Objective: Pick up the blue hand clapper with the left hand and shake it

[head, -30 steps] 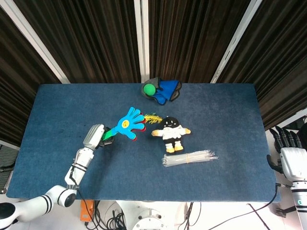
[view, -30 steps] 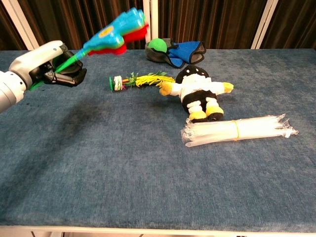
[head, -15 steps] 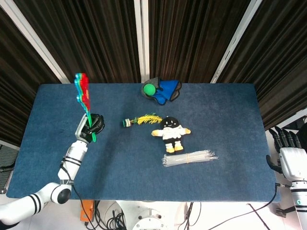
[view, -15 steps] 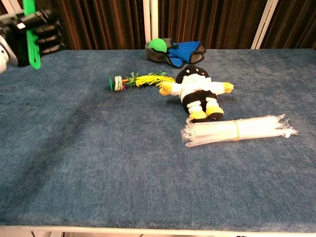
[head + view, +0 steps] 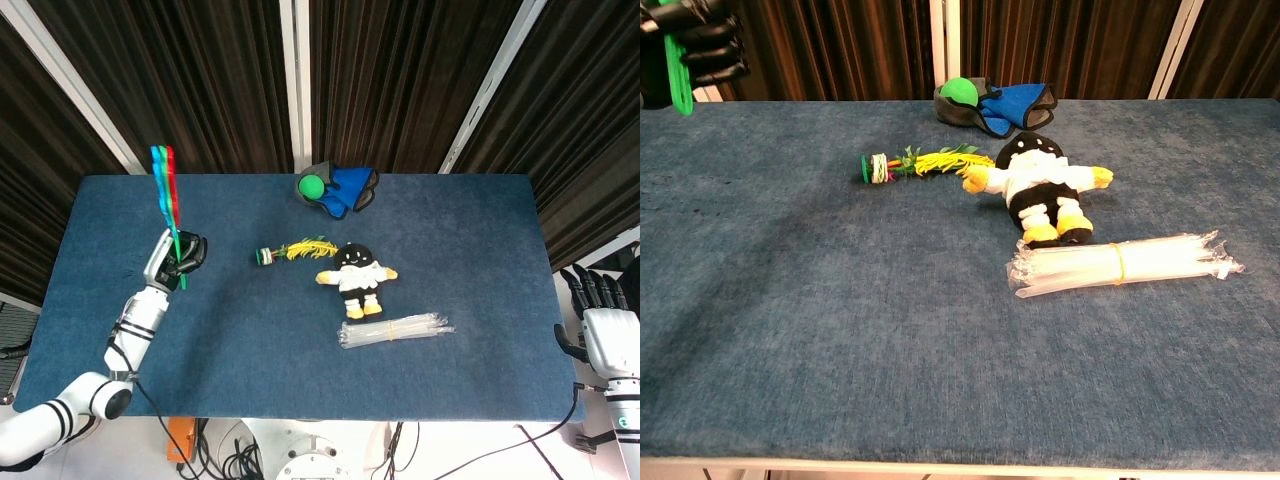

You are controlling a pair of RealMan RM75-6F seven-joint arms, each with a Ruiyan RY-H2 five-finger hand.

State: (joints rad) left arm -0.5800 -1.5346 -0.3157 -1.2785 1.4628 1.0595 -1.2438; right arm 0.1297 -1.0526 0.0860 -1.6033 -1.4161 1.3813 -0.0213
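Blue felt covers the desk [image 5: 470, 300]. Left hand [image 5: 178, 258], left of centre in the head view, fingers wrapped round the green handle of the blue hand clapper [image 5: 165, 195]. Clapper lifted off the desk, long axis near upright in the frame, palm end pointing to the top of the picture, handle end poking out just below the hand. Seen nearly edge-on: thin blue, green and red layers stacked side by side. Chest view catches only the dark curled fingers [image 5: 710, 50] and the green handle at the upper left corner; the palm end runs out of frame.

Right hand [image 5: 605, 320] at the lower right edge of the head view, off the desk, fingers straight and apart, holding nothing.

On the desk, mid-frame: feather toy [image 5: 293, 249], plush doll [image 5: 357, 277] just right of it, bundle of clear straws [image 5: 396, 331] below the doll. Green ball [image 5: 313, 185] sits on a blue-and-grey cloth [image 5: 350, 188] near the far edge.
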